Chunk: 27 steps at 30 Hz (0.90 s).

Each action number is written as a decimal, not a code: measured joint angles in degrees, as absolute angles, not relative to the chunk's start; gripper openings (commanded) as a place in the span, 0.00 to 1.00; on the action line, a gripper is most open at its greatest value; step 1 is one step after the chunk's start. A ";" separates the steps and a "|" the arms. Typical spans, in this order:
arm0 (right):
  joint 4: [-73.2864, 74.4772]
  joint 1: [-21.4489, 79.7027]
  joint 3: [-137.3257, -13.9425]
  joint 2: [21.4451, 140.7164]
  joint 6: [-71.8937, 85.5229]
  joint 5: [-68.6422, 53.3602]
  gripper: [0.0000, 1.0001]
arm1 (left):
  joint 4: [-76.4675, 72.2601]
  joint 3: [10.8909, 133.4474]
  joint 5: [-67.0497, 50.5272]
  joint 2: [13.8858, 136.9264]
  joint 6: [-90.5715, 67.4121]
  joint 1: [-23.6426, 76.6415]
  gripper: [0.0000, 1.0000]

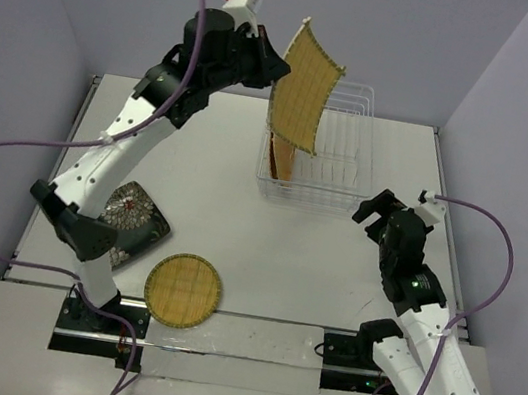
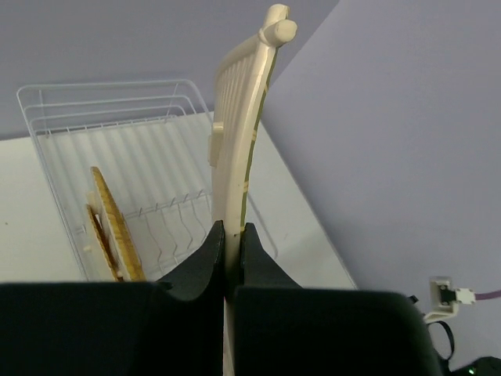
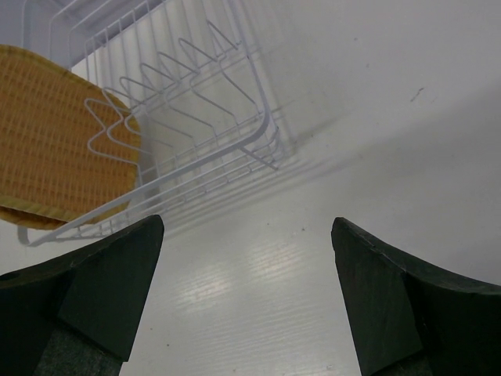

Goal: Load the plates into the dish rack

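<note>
Your left gripper is pinched tight on the yellow square plate's edge, carrying it upright above the dish rack so it can drop in on edge beside the orange plates. Your right gripper hangs spread wide and empty by the rack's near corner.

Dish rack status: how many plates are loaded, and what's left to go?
Done: two orange woven plates appear to stand in the dish rack. In hand: the left gripper is clamped on the yellow square plate, held upright above the rack. Left: the black floral plate and the yellow round plate lie on the table. The right gripper is open, empty.
</note>
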<state>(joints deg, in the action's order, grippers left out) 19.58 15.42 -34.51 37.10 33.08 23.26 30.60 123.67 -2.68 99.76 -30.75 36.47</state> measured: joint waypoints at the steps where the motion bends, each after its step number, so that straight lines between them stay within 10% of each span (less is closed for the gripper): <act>1: 19.68 15.15 -34.30 37.18 33.05 23.27 0.95 | 30.92 124.41 -2.66 101.37 -30.70 36.65 0.00; 27: 20.38 10.33 -32.23 40.46 31.86 20.03 0.96 | 41.53 131.37 13.85 114.95 -28.42 40.94 0.00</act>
<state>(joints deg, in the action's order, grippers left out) 20.38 10.33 -32.23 40.46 31.86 20.03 41.53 131.37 13.85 114.95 -28.42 40.94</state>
